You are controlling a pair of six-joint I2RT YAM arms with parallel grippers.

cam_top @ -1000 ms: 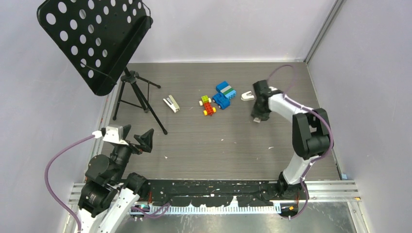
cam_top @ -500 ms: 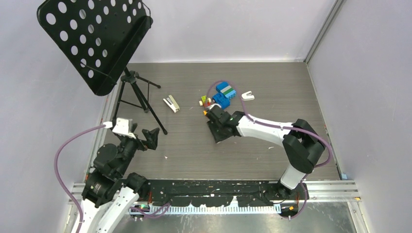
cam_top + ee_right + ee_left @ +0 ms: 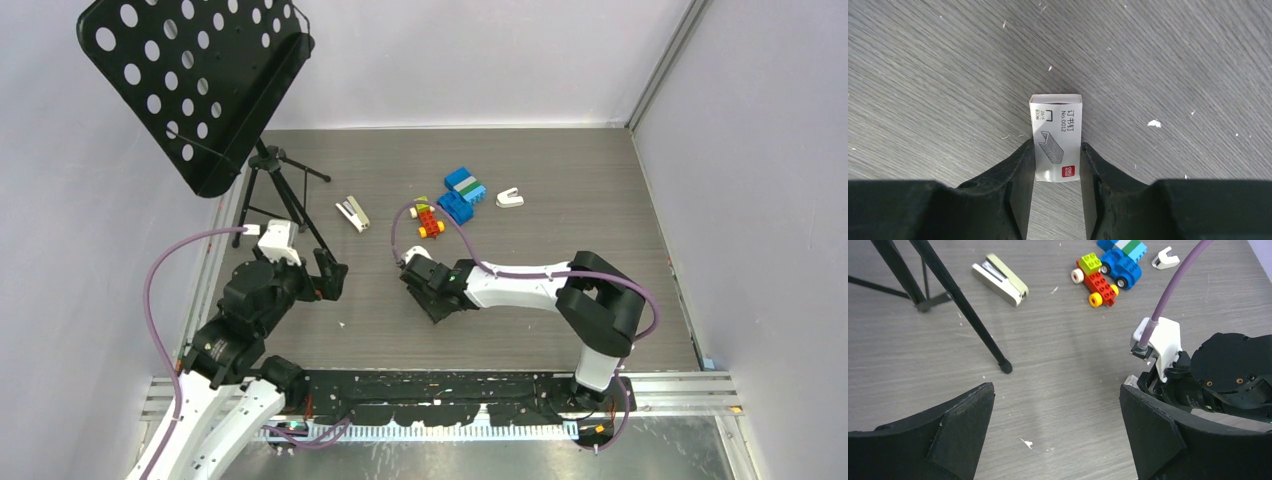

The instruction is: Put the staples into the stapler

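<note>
The stapler (image 3: 352, 213) (image 3: 999, 279), white with a beige top, lies flat at the back left of centre, apart from both arms. My right gripper (image 3: 1057, 145) (image 3: 436, 304) sits low over the middle of the table, shut on a small white staple box (image 3: 1055, 131) printed with a staple drawing and a red logo. The box lies flat between the fingers. No loose staples show; any strip is hidden. My left gripper (image 3: 1056, 388) (image 3: 328, 276) hovers wide open over bare table left of the right gripper, holding nothing.
A black music stand (image 3: 190, 80) on a tripod (image 3: 285, 195) stands at the back left, one leg (image 3: 968, 315) close to my left gripper. Toy brick cars (image 3: 428, 218) (image 3: 462, 194) and a small white claw-shaped piece (image 3: 509, 198) lie at the back centre.
My right arm swung from the back right to the table's middle, leftward and nearer, with the box between its fingers. My left arm reached forward and right, still open.
</note>
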